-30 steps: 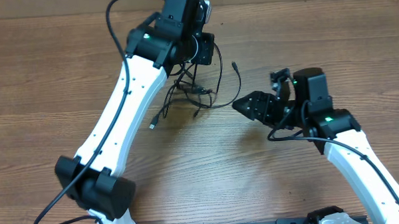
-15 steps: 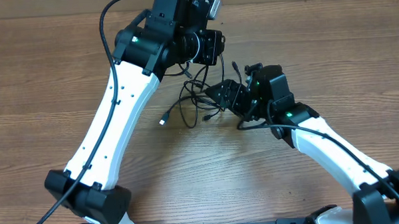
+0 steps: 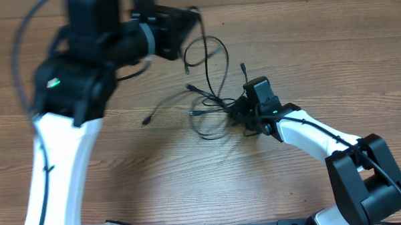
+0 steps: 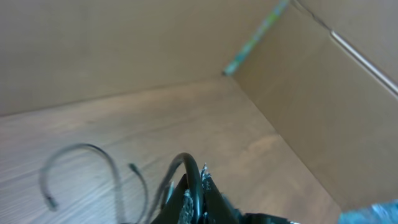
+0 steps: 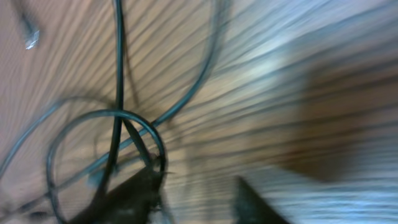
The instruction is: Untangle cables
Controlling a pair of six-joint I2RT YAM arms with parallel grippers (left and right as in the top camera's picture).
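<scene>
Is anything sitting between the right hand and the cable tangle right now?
Nothing visible. The right hand is already down at the cables, with a loop right at its fingers. Only bare table surrounds them.

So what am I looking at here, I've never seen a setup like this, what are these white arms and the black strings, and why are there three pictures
These are two robot arms at a wooden table, each ending in a two-finger gripper. One picture looks down from a fixed camera above; the other two come from cameras on each wrist, so they look close and blurry. The black strings are thin cables tangled in loose loops; the job is to untangle them. The left gripper, raised at the far side, seems to hold one cable end, which hangs in a loop from it. The right gripper is down at the knot, and its own camera shows a loop by its fingers, too blurred to say whether it grips.
</scene>
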